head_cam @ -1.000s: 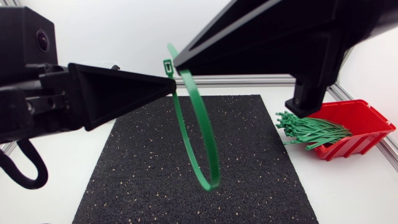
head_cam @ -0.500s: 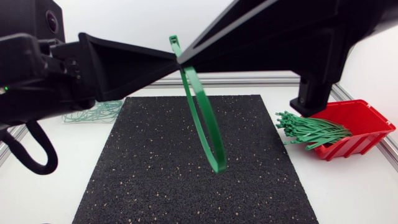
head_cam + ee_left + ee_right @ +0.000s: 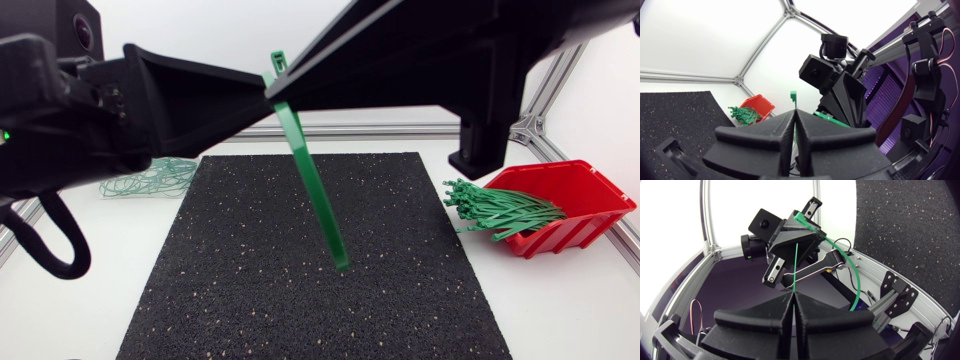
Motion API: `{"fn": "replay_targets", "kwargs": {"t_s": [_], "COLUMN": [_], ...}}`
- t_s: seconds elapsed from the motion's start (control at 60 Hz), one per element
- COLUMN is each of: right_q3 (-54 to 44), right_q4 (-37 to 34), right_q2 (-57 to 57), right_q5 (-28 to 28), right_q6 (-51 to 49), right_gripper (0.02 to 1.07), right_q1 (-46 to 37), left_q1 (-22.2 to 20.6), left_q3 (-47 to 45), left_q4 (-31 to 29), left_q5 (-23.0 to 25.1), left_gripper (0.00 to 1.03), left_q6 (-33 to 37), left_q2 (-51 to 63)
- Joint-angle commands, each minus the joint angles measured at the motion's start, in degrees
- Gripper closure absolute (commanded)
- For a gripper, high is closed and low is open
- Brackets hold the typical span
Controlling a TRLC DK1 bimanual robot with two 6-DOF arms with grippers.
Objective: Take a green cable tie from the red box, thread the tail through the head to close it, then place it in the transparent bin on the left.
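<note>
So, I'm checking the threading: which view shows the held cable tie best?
Head view: the cable tie shows edge-on, as a short strip. Left wrist view shows mainly its head; right wrist view, a strand and an arc.

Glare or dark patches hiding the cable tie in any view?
Head view: cable tie evenly lit against the mat; left hand and right hand are black with some detail visible. Left wrist view: background blown out white, tie head visible. Right wrist view: same glare, tie readable.
</note>
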Motion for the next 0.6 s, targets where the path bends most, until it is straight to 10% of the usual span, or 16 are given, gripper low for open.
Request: {"fn": "replay_targets", "kwargs": {"t_s": [0.0, 0.583], "right_q3": [1.2, -1.2], "right_q4": [-0.3, 1.0], "right_q2": [0.6, 0.1], "right_q5": [0.1, 0.2], "right_q6": [2.2, 2.2], "right_gripper": [1.01, 1.01], "right_q1": [-0.3, -0.8], "left_q1": [0.7, 2.0], "left_q3": [0.1, -3.2], "left_q4": [1.2, 1.2], "left_q5": [0.1, 1.0], "left_gripper": [0.99, 0.99], "left_q6": [-2.0, -2.5], "left_q2": [-1.2, -2.1]}}
